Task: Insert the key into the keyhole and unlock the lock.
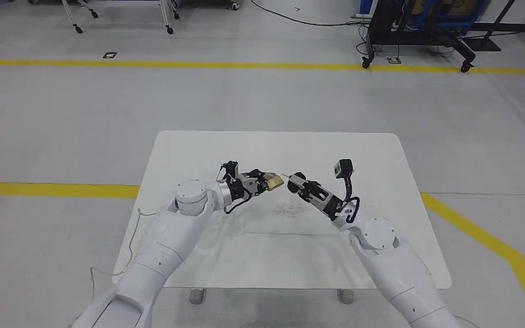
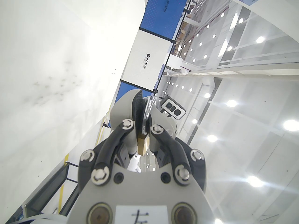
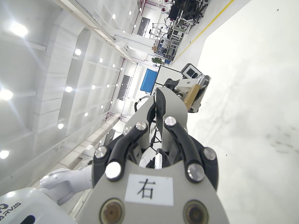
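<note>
Noted: a white label [image 2: 141,215] bearing one black character stood on the base of the left gripper [image 2: 143,104]. A second label [image 3: 149,189], likewise one character, stood on the base of the right gripper [image 3: 156,101]. A blue panel [image 2: 167,8] and a white panel [image 2: 146,61] each carried a logo with lettering

Brass-gold lock [image 1: 272,181] in the left gripper [image 1: 261,182], pale grey with black links! Right gripper [image 1: 293,182] matches, nipping a silvery key [image 2: 147,113]. White table [image 1: 197,156] beneath, dark smudges under the right gripper.
</note>
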{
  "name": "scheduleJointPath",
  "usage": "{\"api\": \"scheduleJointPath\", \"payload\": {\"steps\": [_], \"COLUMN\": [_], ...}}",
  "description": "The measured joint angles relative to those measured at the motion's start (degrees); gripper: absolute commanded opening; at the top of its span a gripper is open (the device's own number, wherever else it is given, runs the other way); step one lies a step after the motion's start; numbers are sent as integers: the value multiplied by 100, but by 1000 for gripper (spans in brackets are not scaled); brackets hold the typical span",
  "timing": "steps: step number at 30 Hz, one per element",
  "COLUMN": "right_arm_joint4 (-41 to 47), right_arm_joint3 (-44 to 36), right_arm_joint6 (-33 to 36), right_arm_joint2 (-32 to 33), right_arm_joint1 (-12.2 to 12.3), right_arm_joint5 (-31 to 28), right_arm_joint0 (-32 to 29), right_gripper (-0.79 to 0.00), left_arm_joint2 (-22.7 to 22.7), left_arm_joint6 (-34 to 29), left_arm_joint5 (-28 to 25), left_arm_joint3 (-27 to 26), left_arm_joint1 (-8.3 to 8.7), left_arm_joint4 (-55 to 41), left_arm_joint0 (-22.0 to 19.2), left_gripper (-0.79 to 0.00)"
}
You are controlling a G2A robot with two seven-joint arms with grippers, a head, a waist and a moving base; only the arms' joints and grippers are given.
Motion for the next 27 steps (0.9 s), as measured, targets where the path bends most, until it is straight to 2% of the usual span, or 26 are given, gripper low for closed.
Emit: {"api": "scheduleJointPath", "payload": {"steps": [10, 15, 18, 22, 27], "right_arm_joint4": [-36, -448, -591, -1302, -1486], "right_arm_joint3": [-56, -628, -818, -947, -1035], "right_arm_joint6": [-65, -866, -1226, -1879, -2309], "right_arm_joint2": [-3, 23, -6, -252, -509], "right_arm_joint1": [-3, -16, -26, -72, -147], "right_arm_joint5": [24, 290, 666, 1136, 1255], "right_arm_joint0": [-12, -317, -499, -585, -643], "right_gripper": [-785, -785, -785, -785, -785], "left_arm_joint2": [9, -46, -74, -96, -155], "left_arm_joint6": [100, 703, 788, 861, 951], "left_arm_joint5": [-31, -171, -263, -358, -461], "left_arm_joint3": [-49, -158, -187, -150, -185], "left_arm_joint1": [3, -5, -30, -56, -62], "left_arm_joint4": [88, 203, 83, -21, -41], "left_arm_joint0": [15, 141, 157, 166, 213], "left_gripper": [-785, -785, -785, -785, -785]}}
